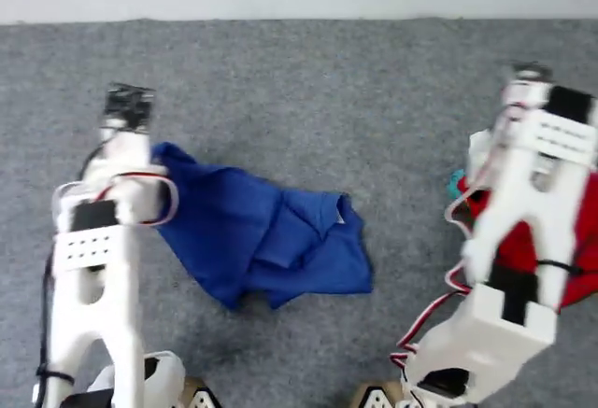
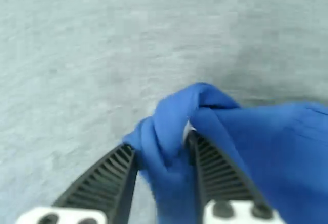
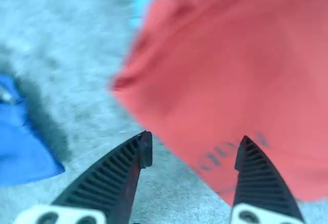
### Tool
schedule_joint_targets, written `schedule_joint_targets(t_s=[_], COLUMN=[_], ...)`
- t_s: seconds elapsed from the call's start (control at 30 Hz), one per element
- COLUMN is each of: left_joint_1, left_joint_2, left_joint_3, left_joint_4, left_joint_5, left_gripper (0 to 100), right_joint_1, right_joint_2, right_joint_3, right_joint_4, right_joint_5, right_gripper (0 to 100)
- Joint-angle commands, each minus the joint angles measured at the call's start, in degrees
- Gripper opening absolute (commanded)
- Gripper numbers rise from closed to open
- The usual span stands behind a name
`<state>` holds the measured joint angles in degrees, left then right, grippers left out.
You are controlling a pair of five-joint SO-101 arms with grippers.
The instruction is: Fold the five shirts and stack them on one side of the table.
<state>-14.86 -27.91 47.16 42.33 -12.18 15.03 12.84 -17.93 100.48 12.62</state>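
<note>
A crumpled blue shirt (image 1: 266, 235) lies on the grey table, left of centre. My left gripper (image 2: 161, 144) is shut on a bunched edge of that blue shirt (image 2: 256, 147) at its far left corner, under the left arm (image 1: 117, 193). A red shirt (image 1: 584, 240) lies at the right edge, with a teal one (image 1: 455, 184) peeking out behind it. My right gripper (image 3: 195, 149) is open, its fingers spread just above the near edge of the red shirt (image 3: 230, 70). The blue shirt's corner (image 3: 20, 142) also shows beside it.
The grey felt table top (image 1: 308, 91) stretches bare across the back, up to a white wall. The right arm (image 1: 523, 240) covers most of the red shirt in the high view.
</note>
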Motion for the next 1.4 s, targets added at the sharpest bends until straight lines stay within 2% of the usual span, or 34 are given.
schedule_joint_targets(t_s=[0.0,0.23,0.4,0.77,0.9,1.0,1.07,1.2,1.37], left_joint_1=[-7.5,-11.4,-11.4,-11.2,-11.2,-11.2,-11.2,-11.2,-11.2], left_joint_2=[-0.2,-0.5,-0.5,-0.6,-0.6,-0.6,-0.6,-0.6,-0.6], left_joint_3=[0.7,5.5,6.5,6.1,6.0,6.0,6.0,6.1,6.1], left_joint_4=[-3.6,-4.0,-3.7,2.5,4.1,4.8,5.2,5.2,5.2], left_joint_5=[-0.4,-0.5,-0.5,-0.5,-0.5,-0.5,-0.5,-0.5,-0.5], left_gripper=[14,14,14,14,14,14,14,14,14], right_joint_1=[-10.2,-29.9,-37.7,-40.6,-43.7,-44.8,-44.6,-42.5,-37.9], right_joint_2=[-3.1,-2.5,-2.4,-1.6,4.4,10.5,13.8,15.3,11.8], right_joint_3=[2.7,12.1,19.3,29.8,29.9,26.3,22.4,11.1,-10.7], right_joint_4=[1.9,-5.5,-13.1,-24.7,-26.5,-25.0,-22.4,-14.8,-6.2], right_joint_5=[0.8,0.8,0.8,1.0,5.5,5.6,5.8,6.0,5.7], right_gripper=[26.6,26.6,26.6,25.8,14.0,0.2,2.9,1.3,1.0])
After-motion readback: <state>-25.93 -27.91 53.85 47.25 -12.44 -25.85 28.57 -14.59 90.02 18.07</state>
